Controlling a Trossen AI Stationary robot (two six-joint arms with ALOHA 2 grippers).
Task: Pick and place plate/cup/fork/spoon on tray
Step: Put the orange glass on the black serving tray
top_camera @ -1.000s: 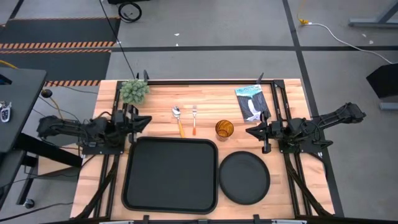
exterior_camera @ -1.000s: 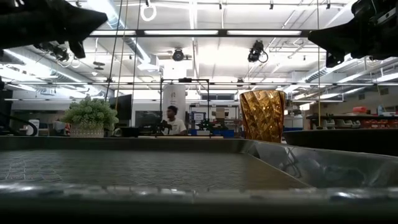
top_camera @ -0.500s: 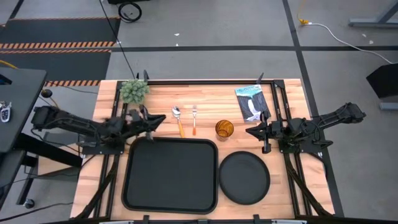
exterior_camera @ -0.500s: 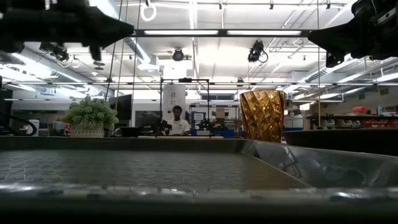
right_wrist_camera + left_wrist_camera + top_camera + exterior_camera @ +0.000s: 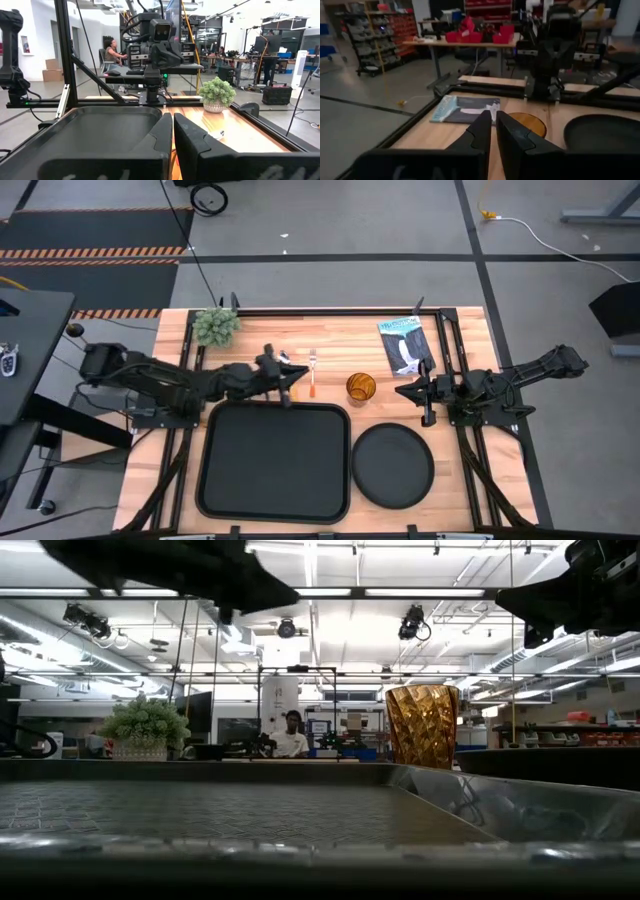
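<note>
My left gripper [image 5: 288, 387] is shut and reaches out over the table above the spoon, just past the tray's [image 5: 275, 460] far rim. The arm covers most of the spoon; only its metal bowl [image 5: 284, 359] and part of its orange handle show. The low view shows this gripper [image 5: 250, 580] well above the table. The fork [image 5: 312, 375] lies flat beside it on the wood. The amber cup [image 5: 361, 388] stands upright to the right. The round black plate [image 5: 393, 465] lies to the right of the tray. My right gripper [image 5: 405, 392] is shut and waits right of the cup.
A small potted plant [image 5: 216, 326] stands at the far left of the table. A printed booklet [image 5: 403, 345] lies at the far right. Black frame rails run along both side edges. People sit in the room beyond the table [image 5: 292, 740].
My left gripper has swept from the table's left edge toward the right, along the tray's far rim, and now hangs over the spoon. It has stayed shut. My right arm and all the objects have kept still.
</note>
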